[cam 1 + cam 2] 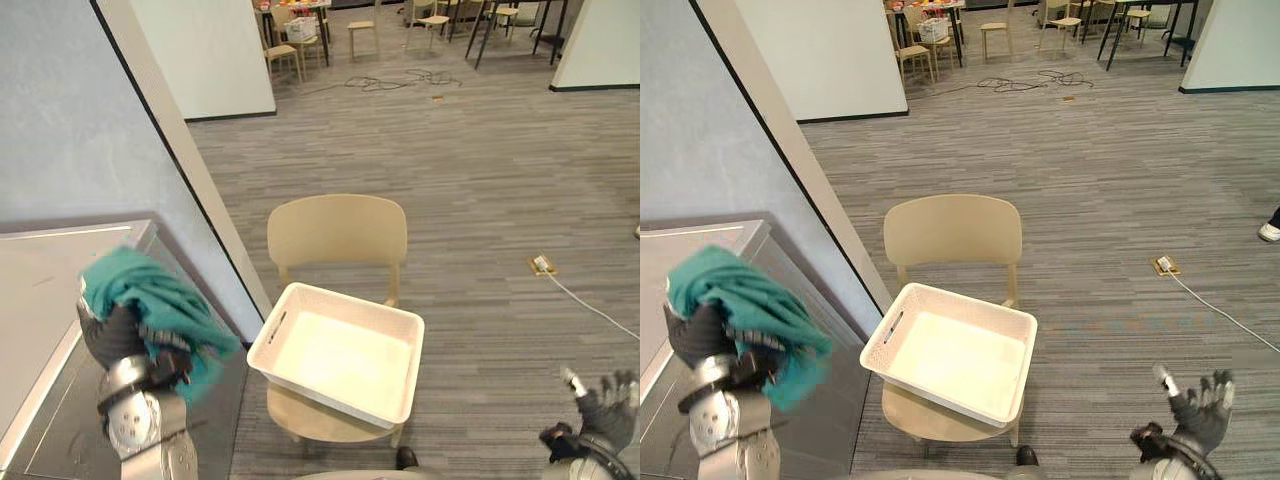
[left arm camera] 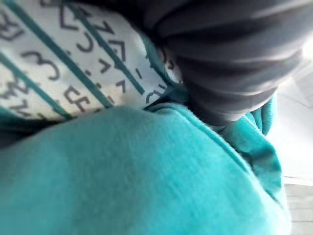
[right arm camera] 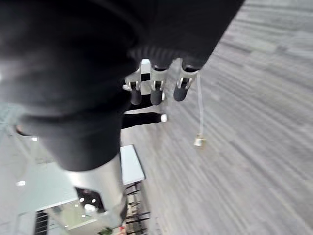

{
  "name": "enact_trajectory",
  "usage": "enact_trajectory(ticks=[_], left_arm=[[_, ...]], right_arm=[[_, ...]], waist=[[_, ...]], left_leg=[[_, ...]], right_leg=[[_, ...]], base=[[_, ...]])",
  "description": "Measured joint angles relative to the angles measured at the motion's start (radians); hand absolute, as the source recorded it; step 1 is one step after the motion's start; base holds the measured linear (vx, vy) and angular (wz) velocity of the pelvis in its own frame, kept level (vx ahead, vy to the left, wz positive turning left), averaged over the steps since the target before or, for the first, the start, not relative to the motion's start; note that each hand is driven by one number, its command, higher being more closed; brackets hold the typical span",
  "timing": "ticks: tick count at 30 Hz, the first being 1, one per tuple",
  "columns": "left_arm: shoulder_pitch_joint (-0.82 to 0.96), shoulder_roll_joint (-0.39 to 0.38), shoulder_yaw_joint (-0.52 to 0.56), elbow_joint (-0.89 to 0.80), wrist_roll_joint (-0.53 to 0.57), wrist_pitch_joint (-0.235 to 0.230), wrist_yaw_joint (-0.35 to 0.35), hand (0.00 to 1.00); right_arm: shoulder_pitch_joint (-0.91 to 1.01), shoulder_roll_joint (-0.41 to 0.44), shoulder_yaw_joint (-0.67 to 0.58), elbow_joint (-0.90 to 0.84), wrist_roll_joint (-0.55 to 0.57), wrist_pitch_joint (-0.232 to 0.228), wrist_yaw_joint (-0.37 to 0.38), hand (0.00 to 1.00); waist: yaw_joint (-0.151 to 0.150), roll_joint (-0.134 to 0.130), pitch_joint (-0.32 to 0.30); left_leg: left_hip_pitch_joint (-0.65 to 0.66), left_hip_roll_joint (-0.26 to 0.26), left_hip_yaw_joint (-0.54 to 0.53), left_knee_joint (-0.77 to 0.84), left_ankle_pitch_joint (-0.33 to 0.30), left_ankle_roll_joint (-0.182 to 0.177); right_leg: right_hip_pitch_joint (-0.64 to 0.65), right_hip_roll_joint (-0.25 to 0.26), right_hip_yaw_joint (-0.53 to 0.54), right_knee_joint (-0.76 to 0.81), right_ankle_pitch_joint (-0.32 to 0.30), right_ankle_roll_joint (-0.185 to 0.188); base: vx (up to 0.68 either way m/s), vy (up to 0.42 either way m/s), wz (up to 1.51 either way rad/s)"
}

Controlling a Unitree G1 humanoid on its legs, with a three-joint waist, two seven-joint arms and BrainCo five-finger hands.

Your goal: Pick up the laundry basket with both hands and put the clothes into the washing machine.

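Observation:
My left hand (image 1: 110, 335) is raised over the washing machine's grey top (image 1: 45, 290) at the left, its fingers curled into a bundle of teal clothes (image 1: 150, 300). In the left wrist view the teal cloth (image 2: 146, 191) lies against a white patterned piece (image 2: 54, 68) right at the hand. The white laundry basket (image 1: 416, 370) stands empty on a beige chair (image 1: 337, 232) in the middle. My right hand (image 1: 605, 405) hangs low at the right, well away from the basket, with its fingers (image 3: 156, 90) straight and holding nothing.
A grey partition wall (image 1: 90, 130) runs behind the machine. A floor socket with a white cable (image 1: 542, 265) lies right of the chair. A person's shoe (image 1: 1269, 232) shows at the right edge. Chairs and tables (image 1: 300, 40) stand far back.

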Motion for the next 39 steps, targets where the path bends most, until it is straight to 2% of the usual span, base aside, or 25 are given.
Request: enact_trajectory(ticks=[4,5,8,10,13,17,19,23,24,25,26,28,29,31,33,34,35,36,37,38,39], left_arm=[[0.028,-0.006,-0.032,0.094,-0.014,0.004,-0.039,1.0],[0.027,-0.006,-0.034,0.201,-0.021,0.01,-0.052,1.0],[0.026,-0.008,-0.035,0.365,-0.025,0.029,-0.055,1.0],[0.019,-0.002,-0.048,0.54,-0.039,0.055,-0.055,1.0],[0.018,-0.002,-0.055,0.707,-0.041,0.075,-0.05,1.0],[0.012,-0.008,-0.065,0.733,-0.042,0.088,-0.051,1.0],[-0.022,-0.001,-0.069,0.731,-0.043,0.088,-0.052,1.0],[-0.078,0.01,-0.129,0.718,-0.056,0.089,-0.055,1.0],[-0.083,0.011,-0.14,0.705,-0.057,0.089,-0.055,1.0],[-0.085,0.012,-0.147,0.695,-0.057,0.089,-0.055,1.0],[-0.098,0.022,-0.154,0.668,-0.056,0.089,-0.056,1.0],[-0.102,0.023,-0.178,0.659,-0.056,0.089,-0.056,1.0],[-0.103,0.023,-0.185,0.659,-0.056,0.088,-0.056,1.0],[-0.114,0.025,-0.21,0.642,-0.056,0.088,-0.054,1.0],[-0.139,0.026,-0.237,0.643,-0.056,0.09,-0.051,1.0],[-0.152,0.027,-0.252,0.644,-0.056,0.09,-0.049,1.0],[-0.155,0.027,-0.256,0.644,-0.056,0.091,-0.049,1.0],[-0.181,0.021,-0.259,0.657,-0.055,0.091,-0.042,1.0],[-0.186,0.029,-0.251,0.657,-0.055,0.087,-0.029,1.0],[-0.184,0.04,-0.25,0.657,-0.055,0.088,-0.028,1.0],[-0.176,0.064,-0.252,0.66,-0.055,0.087,-0.028,1.0]], right_arm=[[0.006,-0.003,0.046,0.158,0.0,0.03,0.027,0.0],[-0.002,-0.007,0.057,0.267,0.0,0.041,0.047,0.0],[-0.024,-0.02,0.049,0.428,0.0,0.052,0.057,0.0],[-0.055,-0.04,0.033,0.584,0.0,0.066,0.056,0.0],[-0.093,-0.063,0.033,0.716,-0.011,0.079,0.054,0.0],[-0.159,-0.075,0.035,0.795,-0.048,0.085,0.035,0.0],[-0.212,-0.082,0.062,0.82,-0.05,0.085,0.03,0.0],[-0.284,-0.137,0.106,0.839,-0.054,0.084,0.016,0.0],[-0.303,-0.153,0.106,0.837,-0.054,0.084,0.016,0.0],[-0.314,-0.159,0.106,0.837,-0.058,0.084,0.016,0.0],[-0.33,-0.153,0.117,0.831,-0.077,0.077,0.017,0.0],[-0.328,-0.164,0.123,0.822,-0.088,0.069,0.016,0.0],[-0.329,-0.165,0.125,0.821,-0.088,0.069,0.017,0.0],[-0.328,-0.161,0.123,0.806,-0.088,0.067,0.012,0.0],[-0.328,-0.162,0.103,0.805,-0.087,0.068,-0.005,0.0],[-0.329,-0.162,0.09,0.802,-0.089,0.068,-0.025,0.0],[-0.33,-0.161,0.084,0.802,-0.089,0.068,-0.03,0.0],[-0.338,-0.144,0.051,0.81,-0.088,0.073,-0.046,0.0],[-0.339,-0.107,0.048,0.82,-0.088,0.081,-0.049,0.0],[-0.34,-0.087,0.047,0.825,-0.088,0.081,-0.05,0.0],[-0.344,-0.068,0.034,0.836,-0.086,0.083,-0.054,0.0]], waist=[[0.028,-0.003,-0.001],[0.041,-0.002,-0.001],[0.043,-0.004,0.0],[0.045,-0.005,0.0],[0.056,-0.018,0.004],[0.08,-0.057,0.031],[0.085,-0.081,0.076],[0.097,-0.085,0.116],[0.098,-0.06,0.132],[0.099,-0.067,0.133],[0.096,-0.076,0.151],[0.099,-0.06,0.153],[0.099,-0.059,0.153],[0.097,-0.059,0.152],[0.095,-0.06,0.152],[0.093,-0.054,0.148],[0.092,-0.051,0.146],[0.092,-0.056,0.14],[0.102,-0.083,0.133],[0.103,-0.092,0.128],[0.103,-0.103,0.123]], left_leg=[[-0.001,0.01,0.002,0.038,-0.027,-0.002],[-0.002,0.015,0.003,0.049,-0.031,0.001],[-0.016,0.028,0.031,0.069,-0.03,0.003],[-0.014,0.041,0.077,0.078,-0.026,0.006],[-0.01,0.03,0.079,0.085,-0.027,0.006],[-0.067,0.027,0.068,0.133,-0.041,0.018],[-0.152,0.025,0.022,0.216,-0.051,0.032],[-0.322,-0.002,-0.097,0.326,-0.044,0.039],[-0.357,-0.016,-0.129,0.325,-0.019,0.078],[-0.356,-0.024,-0.14,0.284,-0.001,0.114],[-0.363,0.012,-0.064,0.34,-0.045,0.12],[-0.359,0.069,-0.018,0.495,-0.066,0.133],[-0.341,0.088,-0.01,0.511,-0.066,0.133],[-0.275,0.188,0.021,0.512,-0.066,0.132],[-0.236,0.244,0.045,0.48,-0.055,0.117],[-0.2,0.26,0.07,0.429,-0.028,0.095],[-0.193,0.258,0.071,0.408,-0.043,0.072],[-0.196,0.234,0.09,0.375,-0.104,-0.018],[-0.22,0.221,0.08,0.396,-0.129,-0.061],[-0.243,0.221,0.076,0.427,-0.144,-0.083],[-0.282,0.218,0.056,0.5,-0.19,-0.091]], right_leg=[[0.01,-0.001,-0.018,0.031,-0.022,-0.004],[0.015,-0.001,-0.028,0.041,-0.034,-0.005],[0.013,-0.006,-0.055,0.065,-0.05,-0.005],[0.013,-0.018,-0.077,0.105,-0.078,0.0],[-0.001,-0.038,-0.079,0.164,-0.118,0.007],[-0.076,-0.055,-0.078,0.269,-0.162,0.005],[-0.14,-0.077,-0.104,0.369,-0.207,-0.002],[-0.26,-0.135,-0.193,0.534,-0.282,-0.018],[-0.269,-0.155,-0.231,0.571,-0.306,-0.028],[-0.263,-0.167,-0.254,0.572,-0.314,-0.033],[-0.244,-0.217,-0.326,0.567,-0.307,-0.054],[-0.194,-0.234,-0.4,0.561,-0.307,-0.058],[-0.181,-0.24,-0.42,0.559,-0.307,-0.058],[-0.171,-0.258,-0.47,0.574,-0.304,-0.055],[-0.194,-0.288,-0.492,0.604,-0.295,-0.038],[-0.212,-0.31,-0.502,0.619,-0.281,-0.016],[-0.217,-0.316,-0.505,0.623,-0.276,-0.008],[-0.224,-0.331,-0.514,0.603,-0.235,0.014],[-0.218,-0.334,-0.524,0.552,-0.189,0.025],[-0.205,-0.333,-0.532,0.519,-0.162,0.029],[-0.176,-0.328,-0.542,0.456,-0.114,0.039]], base=[[-0.02,0.003,0.09],[-0.02,-0.008,0.19],[-0.01,-0.009,0.29],[0.01,-0.004,0.32],[0.01,0.022,0.12],[-0.01,0.002,0.11],[-0.07,-0.062,0.45],[-0.08,-0.087,0.91],[-0.09,-0.11,1.18],[-0.07,-0.119,1.38],[-0.05,-0.093,1.16],[-0.05,-0.078,1.11],[-0.06,-0.036,0.96],[-0.09,0.051,0.75],[-0.1,0.197,0.64],[-0.09,0.296,0.54],[-0.11,0.388,0.58],[-0.15,0.414,0.41],[-0.16,0.404,0.37],[-0.18,0.458,0.16],[-0.15,0.386,0.2]])
